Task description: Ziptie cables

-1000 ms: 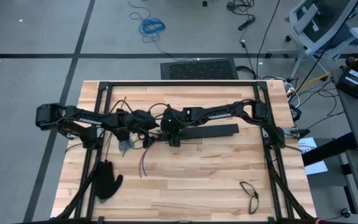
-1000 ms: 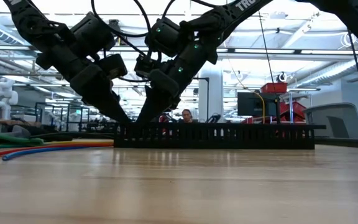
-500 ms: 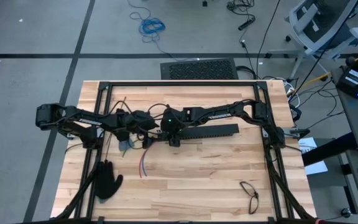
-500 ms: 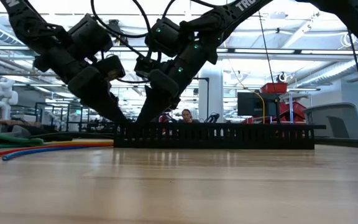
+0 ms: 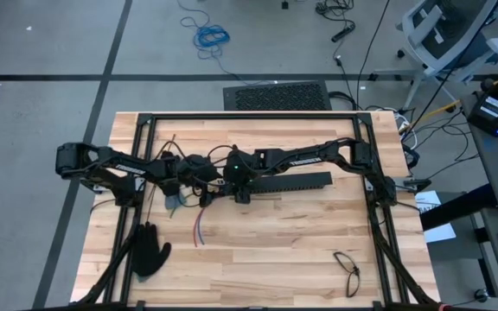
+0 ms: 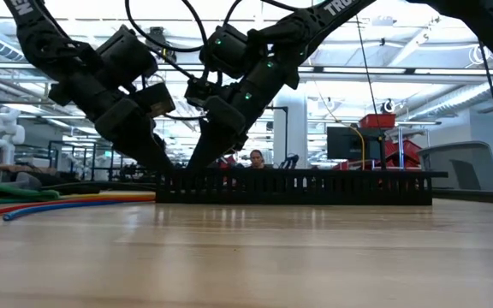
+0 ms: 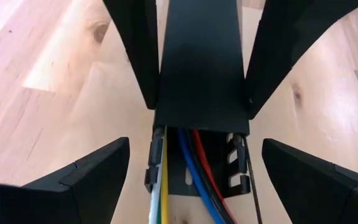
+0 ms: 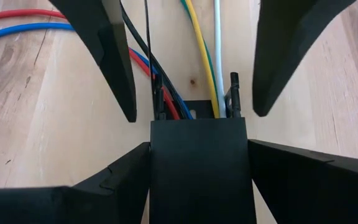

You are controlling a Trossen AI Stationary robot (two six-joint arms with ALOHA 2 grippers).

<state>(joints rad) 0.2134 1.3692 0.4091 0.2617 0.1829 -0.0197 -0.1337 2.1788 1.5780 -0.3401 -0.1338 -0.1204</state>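
The long black slotted plastic bar [image 5: 288, 182] lay on the wooden table [image 5: 275, 250], and everything was arranged around its left end. The right gripper [image 8: 191, 162] straddled that end: its two dark fingers [image 8: 107, 183] stood against both sides of the bar, so it seemed to grip the bar. The left gripper [image 7: 188, 180] faced the same end from the other side. Its jaws stood wide open, with clear space on both sides, and they held nothing. The cables [image 7: 188, 171], a bundle of thin red, blue, white and yellow-green wires, entered the open end of the bar and ran away from it over the table. A very thin dark ziptie [image 8: 148, 43] lay along the wires just outside the bar's end. A black glove [image 5: 150, 250] rested well apart from the bar.
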